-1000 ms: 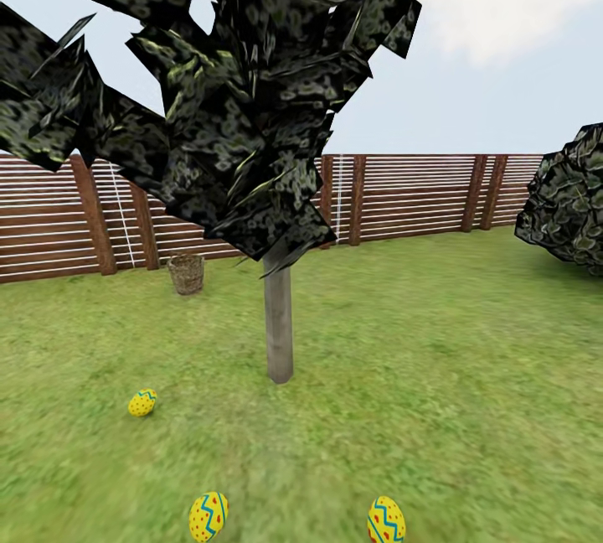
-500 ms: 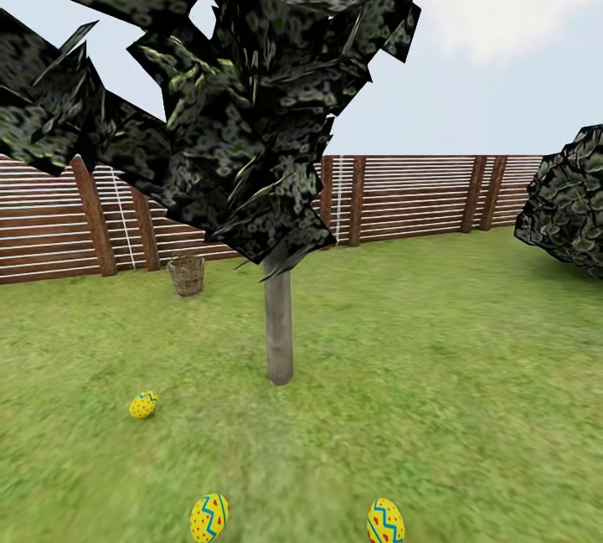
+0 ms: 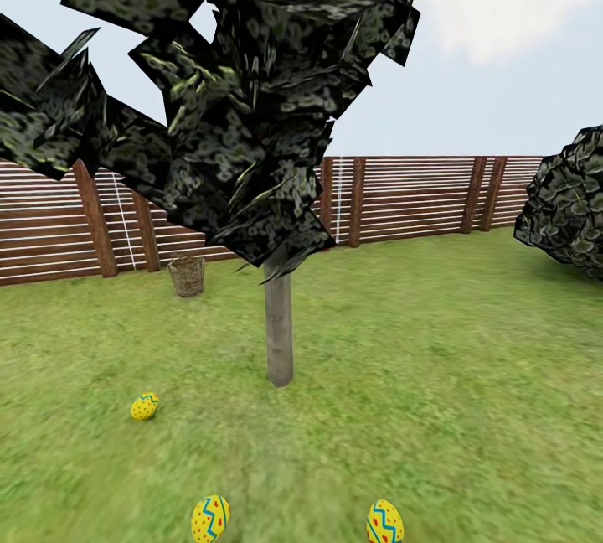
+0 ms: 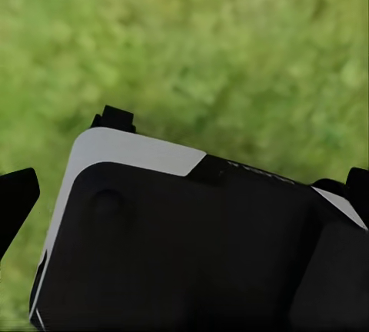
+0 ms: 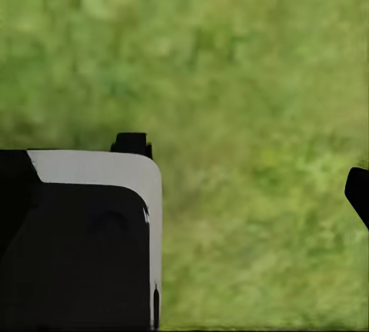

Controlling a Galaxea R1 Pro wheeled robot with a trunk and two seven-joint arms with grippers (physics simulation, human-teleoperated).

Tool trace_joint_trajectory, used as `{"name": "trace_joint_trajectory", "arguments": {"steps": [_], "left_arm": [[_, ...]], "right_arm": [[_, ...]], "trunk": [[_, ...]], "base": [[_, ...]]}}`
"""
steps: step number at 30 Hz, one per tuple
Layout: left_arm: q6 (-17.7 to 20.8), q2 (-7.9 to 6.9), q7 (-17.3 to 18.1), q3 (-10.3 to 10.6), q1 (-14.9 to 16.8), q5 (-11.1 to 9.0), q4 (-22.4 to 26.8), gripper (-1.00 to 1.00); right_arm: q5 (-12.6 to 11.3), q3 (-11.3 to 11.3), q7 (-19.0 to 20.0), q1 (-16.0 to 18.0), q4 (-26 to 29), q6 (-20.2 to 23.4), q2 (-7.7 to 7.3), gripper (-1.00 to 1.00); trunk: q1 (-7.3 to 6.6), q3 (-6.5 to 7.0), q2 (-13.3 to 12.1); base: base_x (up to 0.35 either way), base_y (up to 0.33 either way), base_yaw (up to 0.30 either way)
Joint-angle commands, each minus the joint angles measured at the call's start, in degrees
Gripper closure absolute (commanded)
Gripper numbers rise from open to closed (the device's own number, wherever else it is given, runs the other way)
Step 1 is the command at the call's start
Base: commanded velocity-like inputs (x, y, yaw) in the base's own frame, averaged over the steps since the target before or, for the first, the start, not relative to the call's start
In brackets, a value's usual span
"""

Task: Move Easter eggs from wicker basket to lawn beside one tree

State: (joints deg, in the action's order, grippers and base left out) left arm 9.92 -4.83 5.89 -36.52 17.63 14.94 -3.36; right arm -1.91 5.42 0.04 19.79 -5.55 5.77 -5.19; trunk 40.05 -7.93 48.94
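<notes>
Easter eggs, bright yellow with blue zigzags and red dots: all three lie on the mottled green lawn around the slim grey trunk of the dark-crowned tree. One egg sits left of the trunk, two more at the head view's lower edge. Tan open-weave wicker basket stands well apart, by the brown slatted fence; contents too small to tell. Judgement: eggs are light, rigid, smooth and round, prone to roll or slip, so pinch across the widest middle, gently. Task looks barely started. Both wrist views look down onto grass, so both arms seem to point downward. Left gripper and right gripper show dark fingertips spread wide, nothing between them.
</notes>
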Motion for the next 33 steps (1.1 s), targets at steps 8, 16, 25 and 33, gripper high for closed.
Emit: {"name": "trace_joint_trajectory", "arguments": {"steps": [8, 16, 25, 33], "left_arm": [[0.10, 0.92, 0.09, -0.48, -1.21, 0.53, -0.10, -1.00], [0.04, 0.93, 0.17, -0.50, -3.80, 0.53, -0.08, -1.00], [-0.11, 0.88, 0.26, -0.49, -4.56, 0.55, -0.13, -1.00], [-0.25, 0.69, 0.28, -0.49, -5.54, 0.63, -0.07, -1.00]], "right_arm": [[-0.22, 0.47, -0.04, -2.42, -0.08, -0.15, 0.67, -1.00], [-0.28, 0.46, -0.04, -5.44, -0.08, -0.85, 0.29, -1.00], [-0.28, 0.47, -0.04, -6.27, -0.08, -0.69, 0.44, -1.00], [-0.28, 0.47, -0.04, -6.87, -0.08, -0.73, 0.58, -1.00]], "trunk": [[-1.75, 1.36, -3.16], [-3.51, 2.80, -6.37], [-5.49, 4.41, -9.98], [-7.24, 5.85, -13.18]], "base": [[0.000, 0.000, 0.000], [0.000, 0.000, 0.000], [0.000, 0.000, 0.000], [0.000, 0.000, 0.000]]}}
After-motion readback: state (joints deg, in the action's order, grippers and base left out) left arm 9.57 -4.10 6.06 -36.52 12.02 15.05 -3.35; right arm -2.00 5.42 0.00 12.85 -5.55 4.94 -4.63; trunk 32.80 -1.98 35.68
